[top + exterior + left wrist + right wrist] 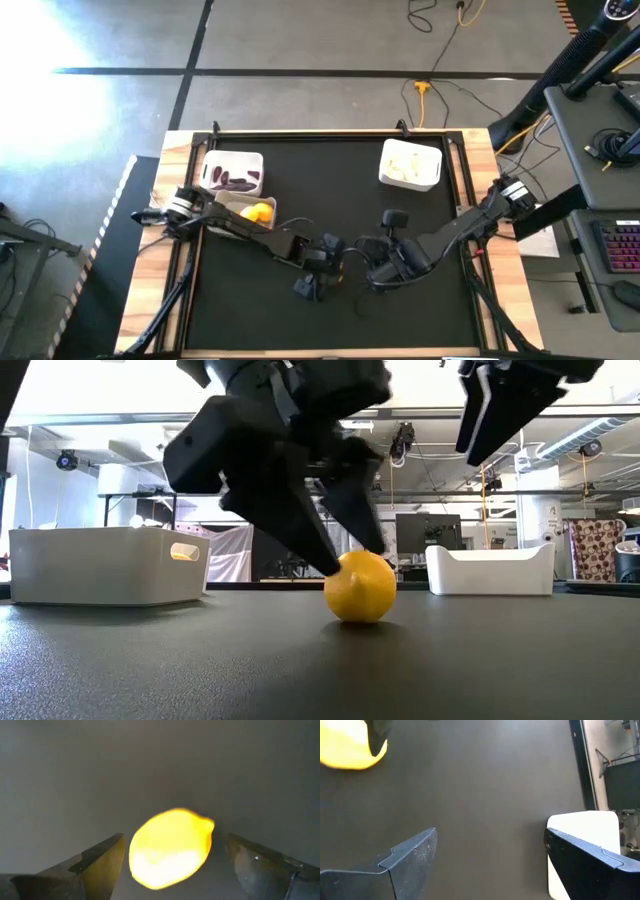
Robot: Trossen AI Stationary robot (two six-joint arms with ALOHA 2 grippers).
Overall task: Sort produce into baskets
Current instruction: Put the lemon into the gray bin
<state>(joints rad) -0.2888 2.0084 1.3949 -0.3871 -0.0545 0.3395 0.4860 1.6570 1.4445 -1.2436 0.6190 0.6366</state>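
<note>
Now the left gripper, fingers spread wide astride the lemon, should centre and close gently, the empty, open right gripper waiting nearby

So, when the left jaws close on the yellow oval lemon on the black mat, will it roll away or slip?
The yellow oval lemon looks rounded and rests freely on the flat black mat, so it would probably roll if touched on one side only. The left gripper stands open around it, which should centre it. Its skin looks smooth, so a light squeeze might slip.
</note>
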